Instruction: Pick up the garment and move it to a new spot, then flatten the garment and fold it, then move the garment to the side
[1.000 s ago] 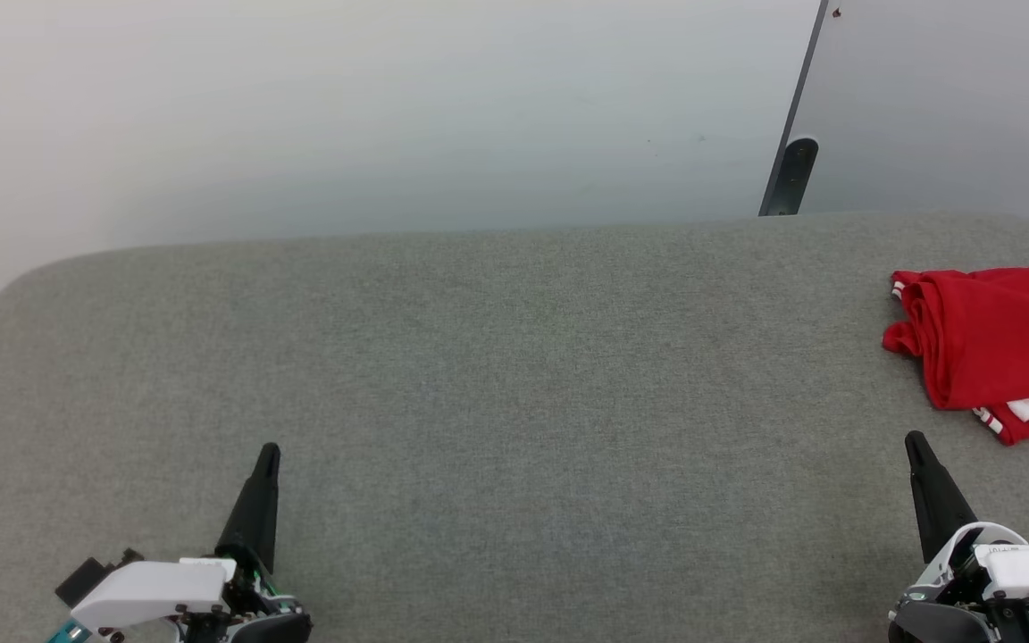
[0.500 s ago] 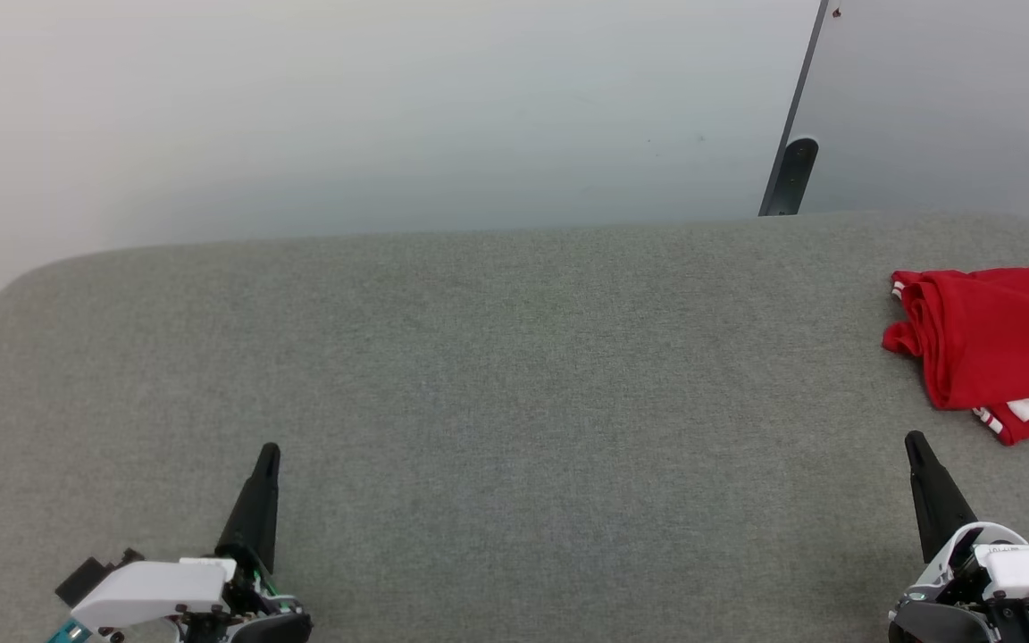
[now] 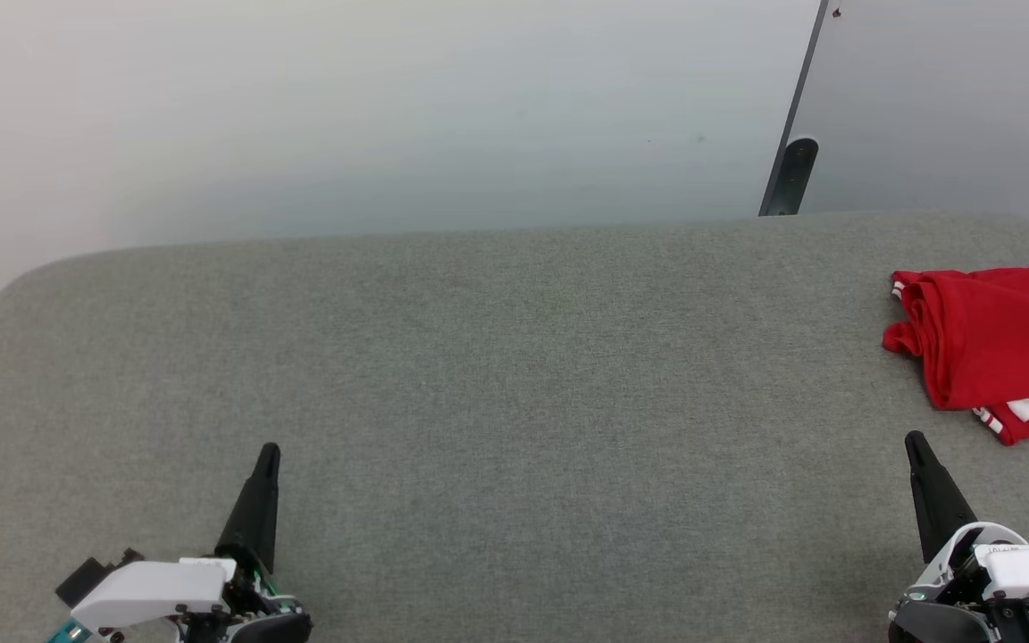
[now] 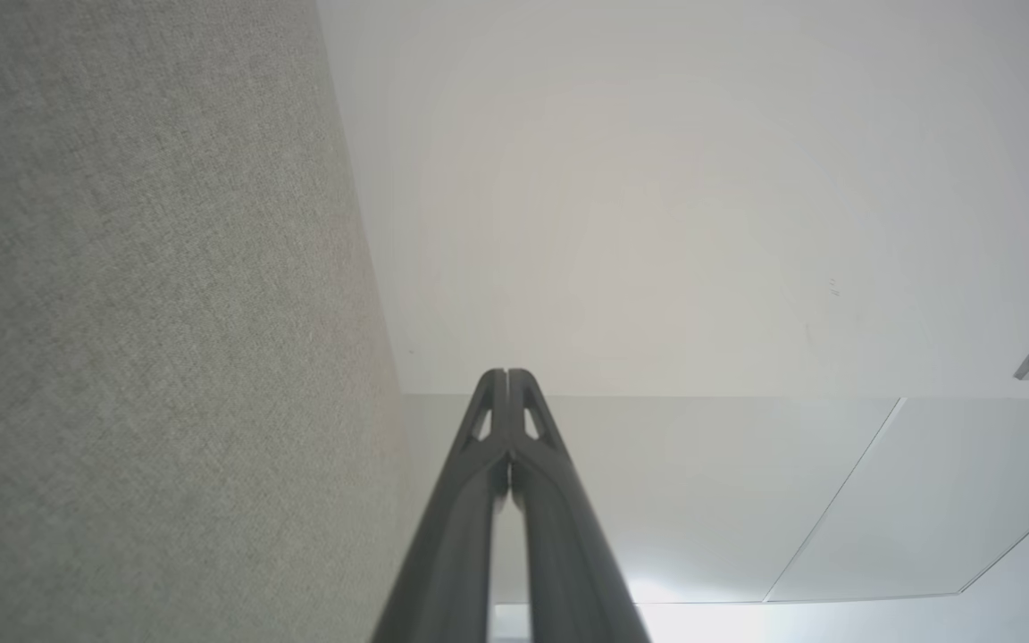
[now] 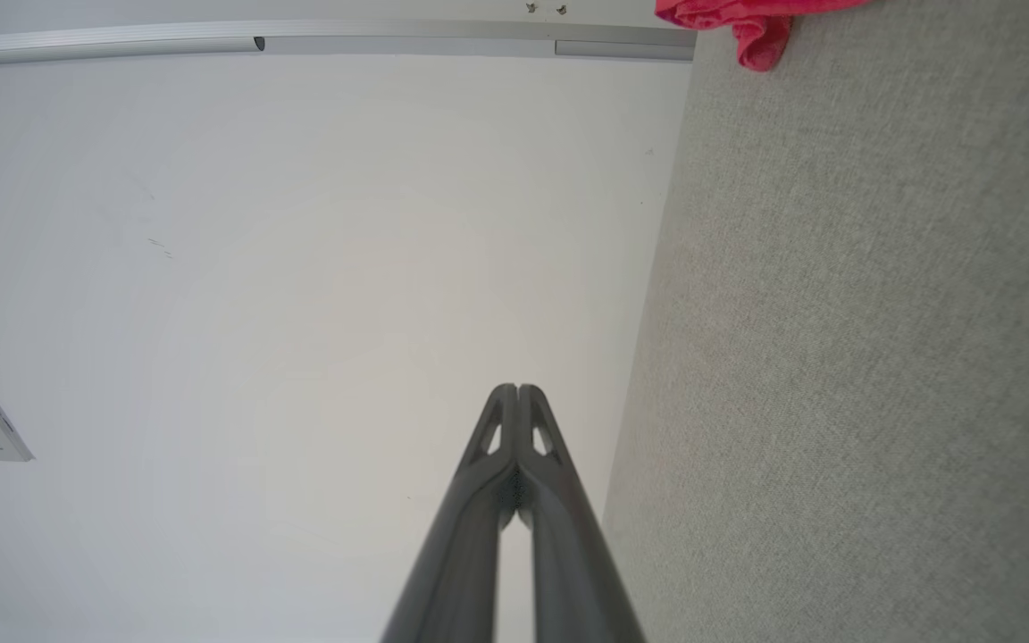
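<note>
The garment (image 3: 992,348) lies folded at the far right of the grey fabric surface (image 3: 497,375), red with a white sleeve and striped trim at its near edge and part of the black print at the frame's edge. A corner of the garment (image 5: 747,27) shows at the top of the right wrist view. My right gripper (image 3: 915,442) is shut and empty, a little in front of the garment, apart from it. Far from the garment, at the lower left, my left gripper (image 3: 269,451) is shut with nothing in it. Both pairs of fingers meet at their tips (image 4: 506,375) (image 5: 517,390).
A pale wall (image 3: 372,116) rises behind the surface. A dark post (image 3: 790,174) stands behind the back edge at the right, beside a grey panel (image 3: 943,98). The surface's rounded back left corner (image 3: 23,272) curves away.
</note>
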